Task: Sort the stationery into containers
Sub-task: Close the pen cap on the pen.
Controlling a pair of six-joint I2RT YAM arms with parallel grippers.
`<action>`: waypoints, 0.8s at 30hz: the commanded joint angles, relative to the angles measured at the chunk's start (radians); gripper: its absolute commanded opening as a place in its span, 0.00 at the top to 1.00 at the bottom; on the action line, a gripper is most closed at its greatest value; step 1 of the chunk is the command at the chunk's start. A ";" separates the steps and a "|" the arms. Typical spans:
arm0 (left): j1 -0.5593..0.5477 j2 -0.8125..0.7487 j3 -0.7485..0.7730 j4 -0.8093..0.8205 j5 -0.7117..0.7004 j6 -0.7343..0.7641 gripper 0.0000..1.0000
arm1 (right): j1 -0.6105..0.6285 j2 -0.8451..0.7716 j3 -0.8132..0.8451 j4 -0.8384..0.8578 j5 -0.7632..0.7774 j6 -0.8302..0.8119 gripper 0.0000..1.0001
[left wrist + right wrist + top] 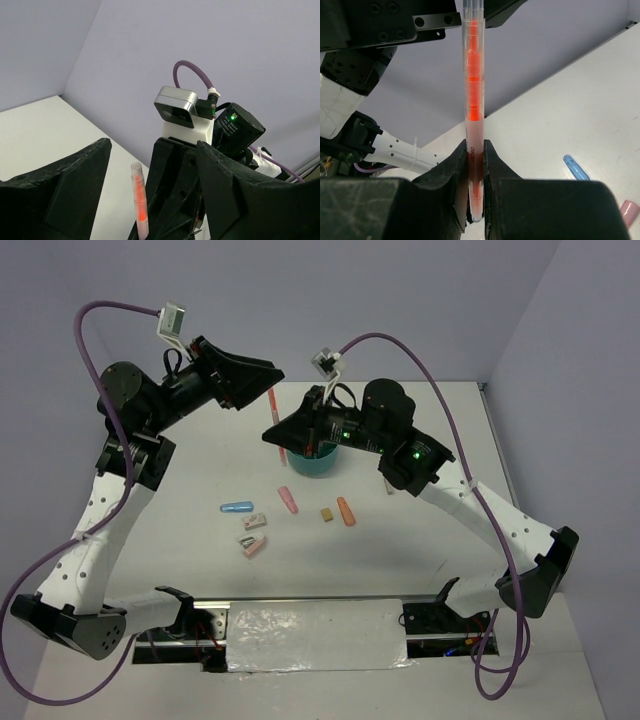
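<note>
1. Right wrist view: the right gripper (475,155) is closed on the pen (474,95), which is upright and held near its lower end.
2. The left gripper (155,146) is open, with its fingers apart from the pen.
3. The tub (320,468) is at 4 o'clock from the pen.
4. Carry the pen upright over one compartment, lower it, and only then release it.

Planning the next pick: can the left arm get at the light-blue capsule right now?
Probably yes. The left fingers stand open, the pen being in the right fingers' grip, and the light-blue capsule lies bare on the left arm's side, nothing above or against it.
</note>
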 commanded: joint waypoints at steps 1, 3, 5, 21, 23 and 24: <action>0.004 0.001 -0.011 0.050 0.010 -0.015 0.23 | -0.004 -0.025 0.021 -0.008 0.005 -0.026 1.00; 0.004 -0.001 -0.022 0.067 0.021 -0.024 0.29 | -0.004 -0.019 0.032 -0.020 0.004 -0.029 1.00; 0.004 -0.004 -0.036 0.078 0.029 -0.033 0.34 | -0.003 -0.011 0.044 -0.026 0.002 -0.030 1.00; 0.003 -0.051 -0.132 0.073 0.095 -0.069 1.00 | -0.041 0.104 0.298 -0.086 0.027 -0.047 1.00; 0.000 -0.064 -0.167 0.076 0.090 -0.075 1.00 | -0.053 0.168 0.380 -0.124 0.017 -0.059 1.00; -0.009 -0.073 -0.186 0.078 0.093 -0.076 1.00 | -0.064 0.191 0.474 -0.141 0.014 -0.064 1.00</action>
